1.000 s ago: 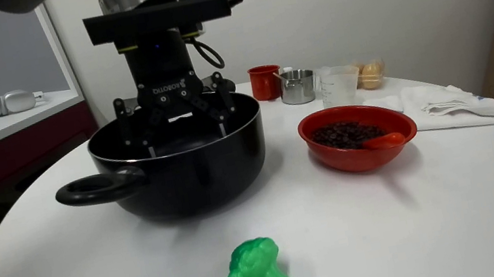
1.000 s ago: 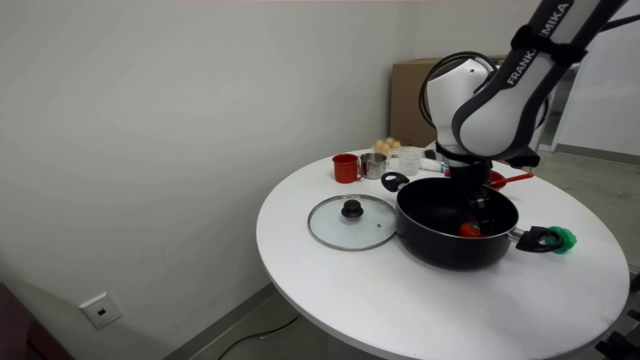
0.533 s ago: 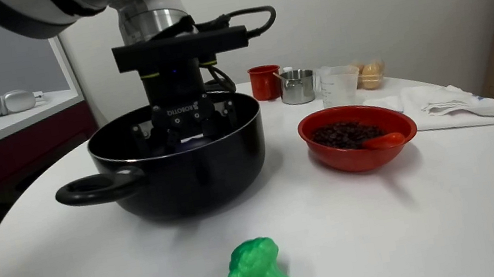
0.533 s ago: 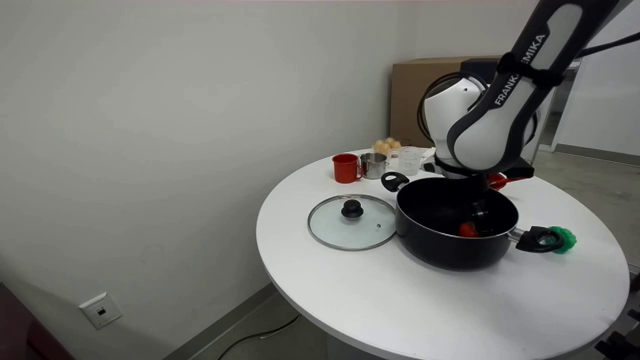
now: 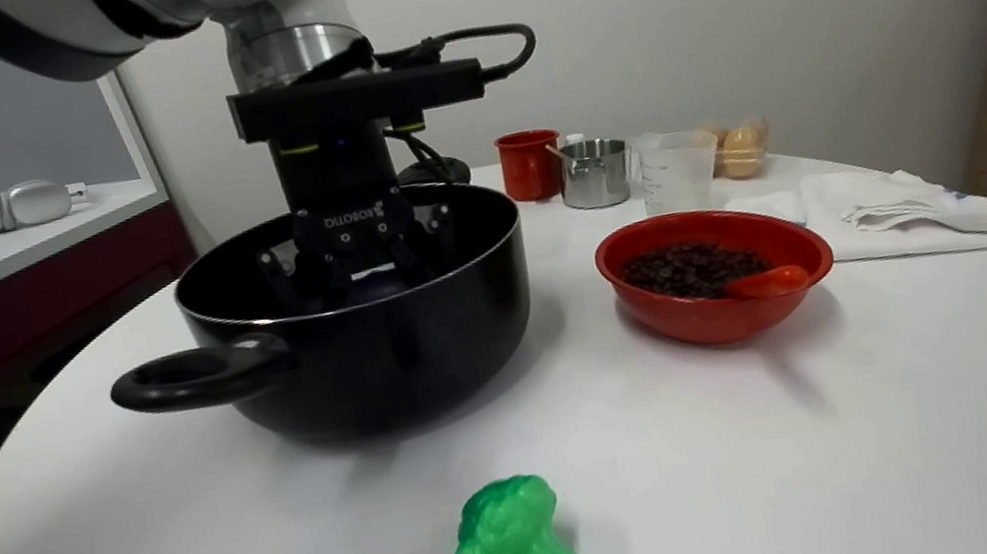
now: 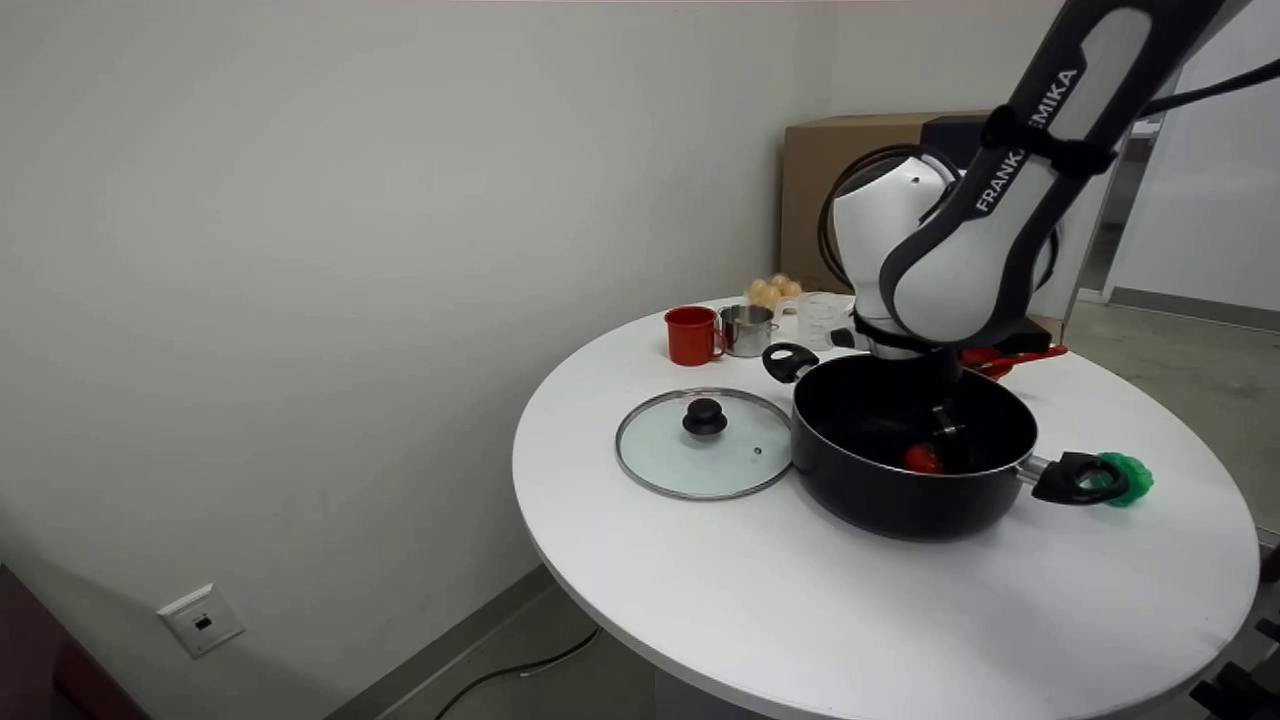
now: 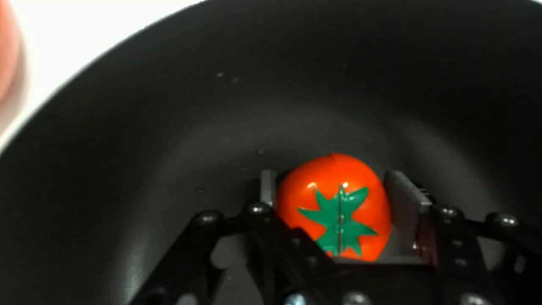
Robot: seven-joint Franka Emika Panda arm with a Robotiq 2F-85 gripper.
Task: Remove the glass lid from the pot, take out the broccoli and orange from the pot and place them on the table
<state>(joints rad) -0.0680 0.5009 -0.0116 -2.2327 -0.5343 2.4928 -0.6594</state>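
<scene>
And down inside the pot (image 5: 388,367) the gripper (image 7: 332,195) is straddling the orange (image 7: 338,203)! The wrist view is showing the pads (image 7: 267,186) standing close on both flanks of the fruit, but whether they're pinching it or merely bracketing it, I cannot tell. The gripper itself is covering part of the fruit's lower edge (the green star on top is coming through beautifully). From outside, the pot's near wall and dark interior are swallowing the fingertips, and in an exterior view only a small red patch of the orange (image 6: 922,458) is peeping above the near rim. The arm (image 6: 1030,190) is running out of the top of both exterior views. Over on the table (image 6: 640,560), the glass lid (image 6: 700,455) is lying flat, knob up, its edge meeting the pot from this angle, contact hard to judge. Apart from the pot, the broccoli (image 5: 516,547) is lying on its side, while in an exterior view the pot's handle (image 6: 1058,482) is partly masking it. A reddish shape (image 7: 6,46) at the wrist view's left edge is appearing only as a cropped blur
</scene>
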